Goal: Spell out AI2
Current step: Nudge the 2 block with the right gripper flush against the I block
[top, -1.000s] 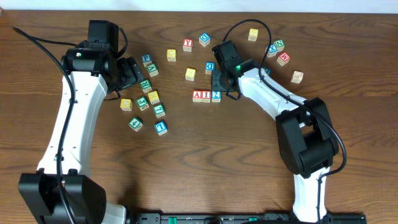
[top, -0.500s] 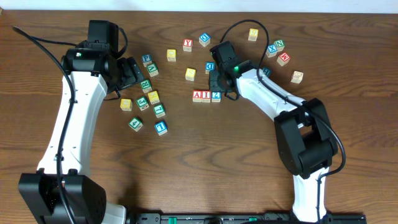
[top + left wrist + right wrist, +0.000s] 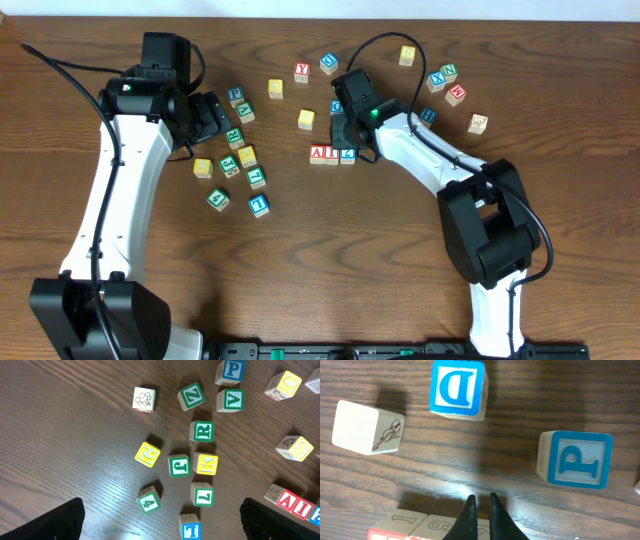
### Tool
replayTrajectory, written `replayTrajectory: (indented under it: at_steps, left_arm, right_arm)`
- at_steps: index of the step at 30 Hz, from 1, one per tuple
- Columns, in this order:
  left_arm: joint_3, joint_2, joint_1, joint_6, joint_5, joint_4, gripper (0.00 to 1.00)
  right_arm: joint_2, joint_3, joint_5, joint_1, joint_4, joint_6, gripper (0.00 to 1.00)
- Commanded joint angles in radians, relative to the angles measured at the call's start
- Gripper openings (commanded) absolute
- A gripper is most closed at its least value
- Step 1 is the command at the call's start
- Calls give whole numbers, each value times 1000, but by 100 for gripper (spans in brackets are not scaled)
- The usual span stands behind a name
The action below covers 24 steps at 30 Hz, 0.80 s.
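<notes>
Your right gripper (image 3: 480, 497), pinched shut and empty, hovers just beside the A cube (image 3: 317, 154), I cube (image 3: 332, 154) and 2 cube (image 3: 347, 154), which touch in a row, probably to nudge them straight; your left gripper (image 3: 212, 118) gapes wide, idle.

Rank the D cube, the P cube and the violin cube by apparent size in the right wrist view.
1. P cube: looks slightly largest.
2. Violin cube and D cube: too alike to rank; the D cube sits at the frame's top edge, maybe clipped.
</notes>
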Motion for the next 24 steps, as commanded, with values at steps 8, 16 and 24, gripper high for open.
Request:
replayTrajectory:
  at_steps: [8,16,24]
  left_arm:
    - [9,2,0,6,-20,-5,98]
    - [9,2,0,6,-20,-5,98]
    - [9,2,0,6,-20,-5,98]
  right_arm:
    - [35,-10,5,11,2,-14,3]
    - [35,-10,4,11,2,-14,2]
    - [35,-10,2,12,-5,-14,2]
